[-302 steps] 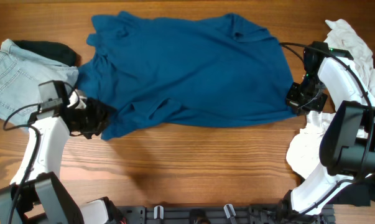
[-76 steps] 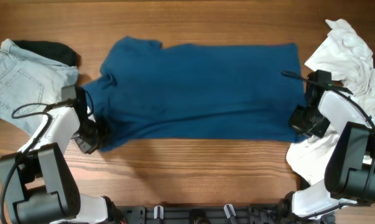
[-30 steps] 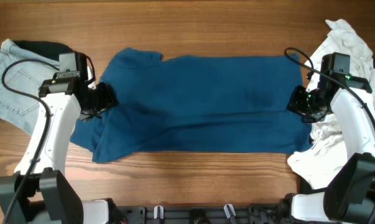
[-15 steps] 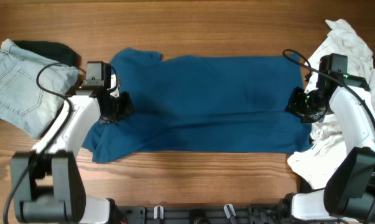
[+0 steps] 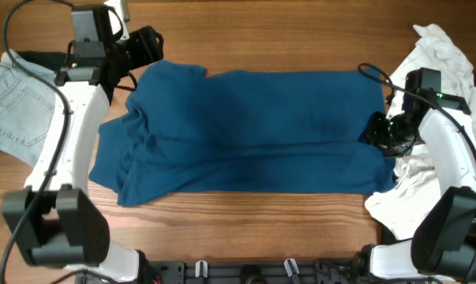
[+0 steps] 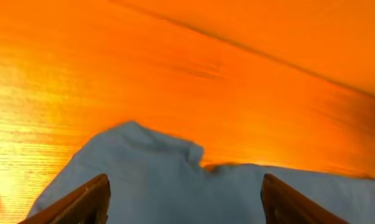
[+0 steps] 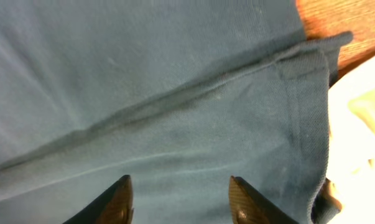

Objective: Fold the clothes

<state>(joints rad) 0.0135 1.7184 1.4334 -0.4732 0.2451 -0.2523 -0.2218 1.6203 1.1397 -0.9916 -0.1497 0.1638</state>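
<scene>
Blue knit cloth lies under the right gripper [image 7: 178, 186]. Its jaws stand apart with nothing pinched, and it hovers low over the shirt's right edge, where a doubled hem runs, probably to take hold of that side. The left gripper [image 6: 184, 193] is spread and empty too. It hangs above the far left of the table and looks down on the shirt's upper left corner, a fair spot for choosing the next grasp. The blue shirt [image 5: 245, 130] lies across the middle of the wooden table [image 5: 261, 229], seemingly folded once into a long band, its left end rumpled. Farther out, pale jeans [image 5: 9, 102] and a dark garment [image 5: 40, 57] wait at the left. A white pile [image 5: 447, 55] sits just beside the shirt's right edge.
</scene>
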